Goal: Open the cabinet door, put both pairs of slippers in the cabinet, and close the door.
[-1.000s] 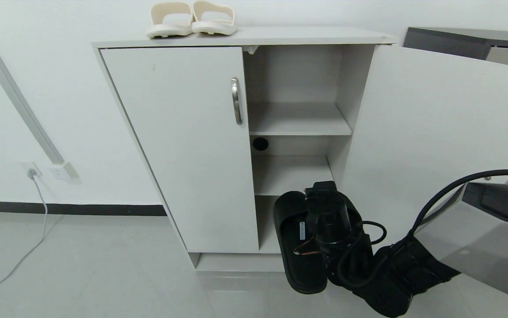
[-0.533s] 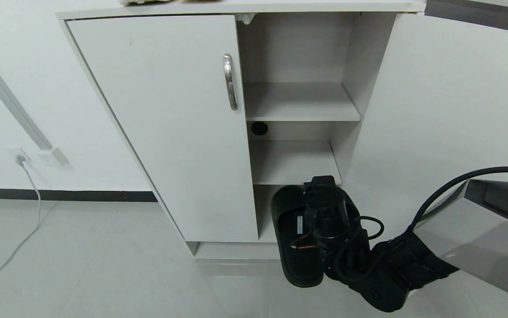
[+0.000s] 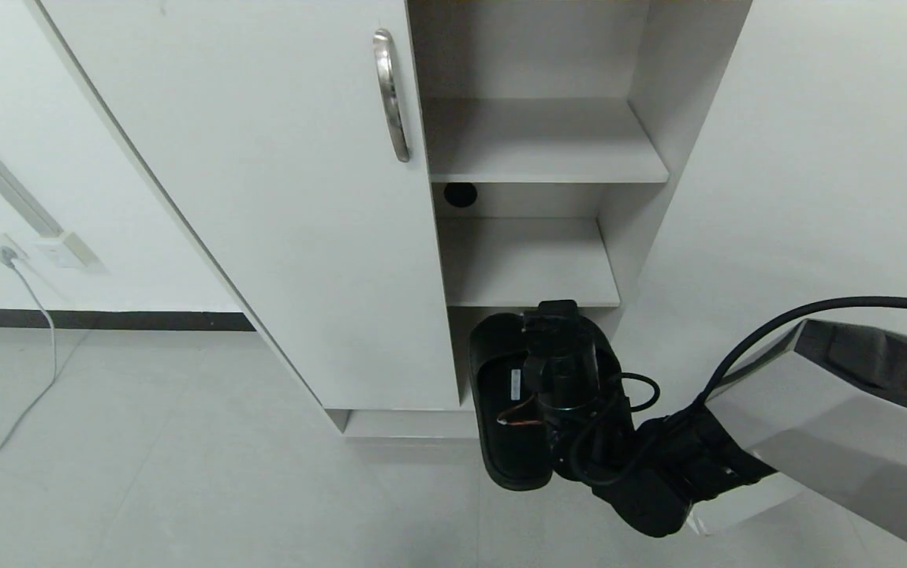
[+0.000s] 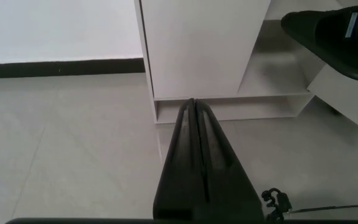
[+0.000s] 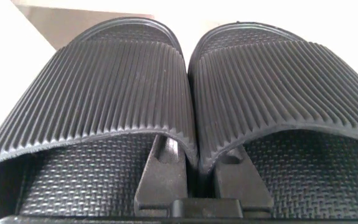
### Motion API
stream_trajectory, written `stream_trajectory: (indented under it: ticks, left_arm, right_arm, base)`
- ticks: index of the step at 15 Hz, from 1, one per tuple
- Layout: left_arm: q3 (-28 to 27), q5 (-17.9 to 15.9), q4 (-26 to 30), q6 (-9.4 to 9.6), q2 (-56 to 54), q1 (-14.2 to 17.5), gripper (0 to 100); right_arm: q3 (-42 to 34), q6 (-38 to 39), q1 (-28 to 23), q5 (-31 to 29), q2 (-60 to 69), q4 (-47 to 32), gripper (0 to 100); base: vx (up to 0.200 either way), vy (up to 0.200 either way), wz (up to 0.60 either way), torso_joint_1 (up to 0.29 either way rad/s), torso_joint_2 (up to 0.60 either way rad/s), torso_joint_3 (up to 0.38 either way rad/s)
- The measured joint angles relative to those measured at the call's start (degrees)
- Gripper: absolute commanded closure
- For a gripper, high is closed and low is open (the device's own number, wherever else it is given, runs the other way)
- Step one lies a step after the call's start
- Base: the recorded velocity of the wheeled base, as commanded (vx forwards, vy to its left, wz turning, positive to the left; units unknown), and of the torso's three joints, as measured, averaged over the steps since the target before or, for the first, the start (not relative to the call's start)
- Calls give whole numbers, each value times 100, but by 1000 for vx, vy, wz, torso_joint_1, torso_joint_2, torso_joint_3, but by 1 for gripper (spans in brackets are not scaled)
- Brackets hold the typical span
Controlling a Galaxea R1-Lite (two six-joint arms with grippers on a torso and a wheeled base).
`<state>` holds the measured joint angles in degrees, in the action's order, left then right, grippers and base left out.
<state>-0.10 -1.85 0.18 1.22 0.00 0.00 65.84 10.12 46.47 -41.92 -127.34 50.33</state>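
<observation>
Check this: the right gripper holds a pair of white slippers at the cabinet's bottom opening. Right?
No, the slippers are black, as the right wrist view shows. The right gripper does hold the pair at the bottom opening of the cabinet.

You have a pale tiled floor [image 3: 185,489] under everything. The white cabinet [image 3: 264,197] stands directly on it, against the wall, on a recessed plinth. A grey cable [image 3: 4,430] trails across the floor to the left of the cabinet, well apart from it. Inside the open right half you see three levels: an upper shelf [image 3: 544,142], a middle shelf [image 3: 528,264] and the bottom board [image 4: 278,68]. The black slippers [image 3: 513,410] are at the mouth of the bottom level, toes over the board's front edge; you cannot tell whether they touch it.
</observation>
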Motion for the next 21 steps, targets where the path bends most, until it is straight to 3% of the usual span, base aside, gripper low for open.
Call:
stream_trajectory:
  ticks: [5,19,21]
  left_arm:
    - [0,0,0,-7,0,0,100]
    - [0,0,0,-10,0,0,100]
    - [0,-2,0,-5,0,0,100]
  right_arm:
    - [183,-610,-88,-20,-63,856,100]
    - [149,-1056,-157,-169,-293,1365,100]
    - [149,-1063,-157,-169,-311,1407,100]
  base:
    - [0,0,0,0,0,-10]
    - [0,0,0,0,0,0]
    - [200,0,0,5,0,0]
